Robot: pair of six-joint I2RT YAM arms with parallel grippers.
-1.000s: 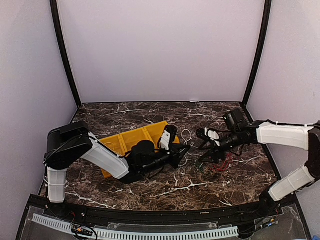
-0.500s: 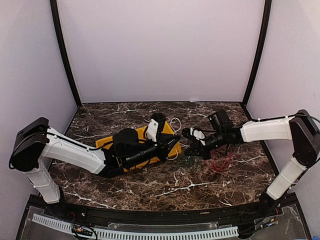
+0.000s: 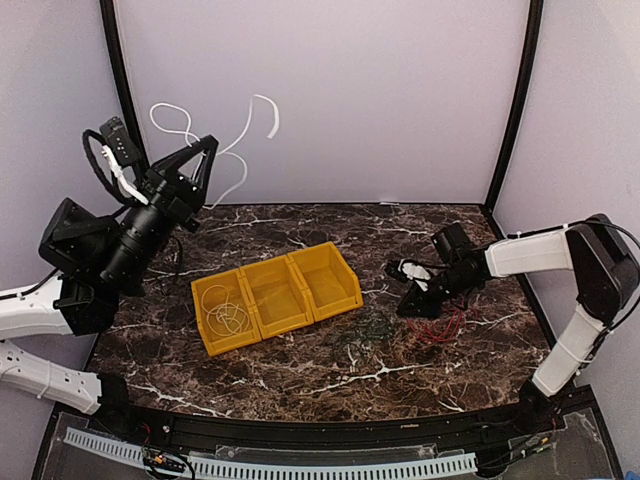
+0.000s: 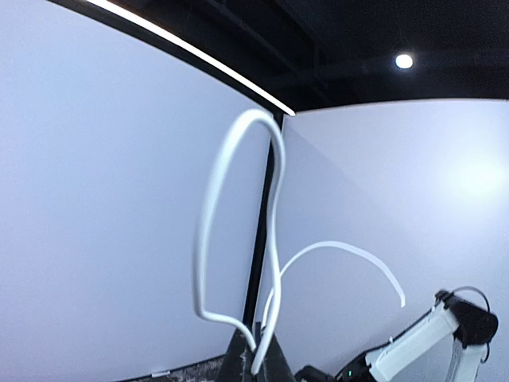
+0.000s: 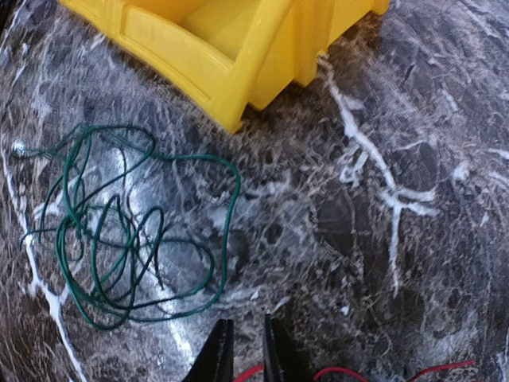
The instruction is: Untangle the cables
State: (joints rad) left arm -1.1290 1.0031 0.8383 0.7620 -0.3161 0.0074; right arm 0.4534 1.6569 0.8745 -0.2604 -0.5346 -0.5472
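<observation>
High at the back-left, the left hand (image 3: 200, 150) pinches a white cable (image 3: 215, 125) aloft, pointing upward.

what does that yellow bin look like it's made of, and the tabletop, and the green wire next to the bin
Yellow bin: likely molded plastic, smooth, uniform color, slightly glossy divider walls.
Tabletop: dark brown marble look with white veins; real stone or a printed laminate, can't tell.
Green wire: thin, limp coil, probably plastic-insulated.

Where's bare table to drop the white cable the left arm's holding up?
Bare marble behind the yellow bin and along the near edge. Its middle and right compartments look empty. Crowded right of it: green cable, red cable, right gripper. White cable is aloft.
</observation>
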